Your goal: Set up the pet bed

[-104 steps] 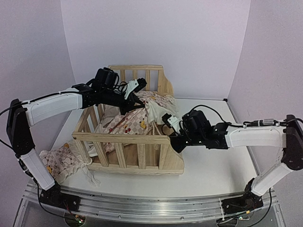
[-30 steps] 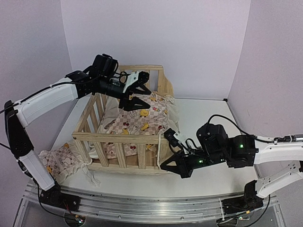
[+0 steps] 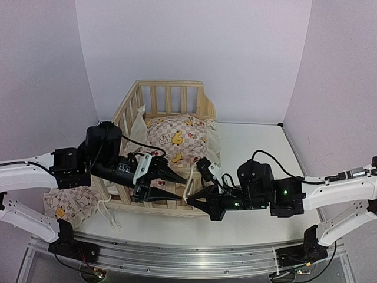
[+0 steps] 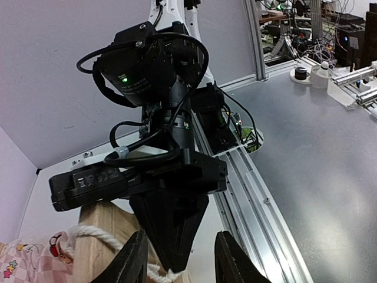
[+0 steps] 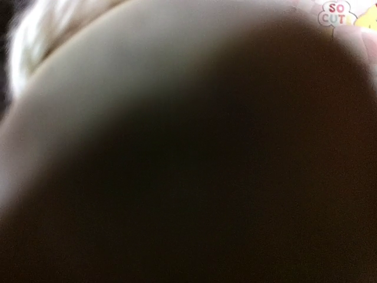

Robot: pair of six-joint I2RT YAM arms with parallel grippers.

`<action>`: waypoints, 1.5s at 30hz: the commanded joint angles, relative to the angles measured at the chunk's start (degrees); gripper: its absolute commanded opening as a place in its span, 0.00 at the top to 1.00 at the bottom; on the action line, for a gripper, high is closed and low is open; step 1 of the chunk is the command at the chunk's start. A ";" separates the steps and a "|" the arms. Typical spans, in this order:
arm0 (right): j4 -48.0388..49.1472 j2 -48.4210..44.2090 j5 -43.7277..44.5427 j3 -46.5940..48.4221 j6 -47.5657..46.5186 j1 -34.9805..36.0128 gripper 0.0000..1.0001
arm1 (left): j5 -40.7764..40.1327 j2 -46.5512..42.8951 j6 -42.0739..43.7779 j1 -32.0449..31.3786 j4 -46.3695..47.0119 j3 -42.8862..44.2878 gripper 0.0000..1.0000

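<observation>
Top external: the pine pet bed frame (image 3: 169, 84) stood mid-frame on the white bench (image 3: 259, 153). Its checked duck-print cushion (image 3: 177, 132) lay inside, toward the far rail. A second, small printed pillow (image 3: 65, 206) lay on the bench at lower left, outside the frame and partly under the left arm.

The left arm came in low from the left edge, its forearm near level across the frame's front rail. The left tool (image 3: 185, 188) pointed right, fingers spread apart, nothing visibly clamped.

The right arm came in low from the right edge, elbow raised above the bench and wrist level. The right tool (image 3: 191, 201) pointed left at the frame's front right corner, tips pressed together. The two tools sat tip to tip, close. A white tie string (image 3: 190, 177) hung down that corner toward the right tool's tip; a pinch on it could not be confirmed.

Left wrist: own fingers (image 4: 136, 259) stood parted at the bottom edge. The right tool (image 4: 172, 265) showed between them, clenched to a point. The tie string (image 4: 112, 237) draped over a wooden post (image 4: 97, 233) at lower left and ran to that tip.

Right wrist: nearly all dark blur; a bit of printed fabric (image 5: 344, 15) at upper right.
</observation>
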 commanded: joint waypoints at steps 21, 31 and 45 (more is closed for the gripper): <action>0.63 9.20 5.89 14.35 -0.98 0.32 1.00 | -18.72 -10.88 17.74 1.79 -8.24 1.79 0.42; 0.13 9.07 3.68 16.39 -2.15 1.66 1.00 | -9.57 -16.19 -9.89 2.71 -14.86 -2.77 0.69; -2.51 4.14 7.27 18.63 8.55 2.53 1.00 | -12.77 -19.97 33.94 2.25 13.50 -24.85 0.57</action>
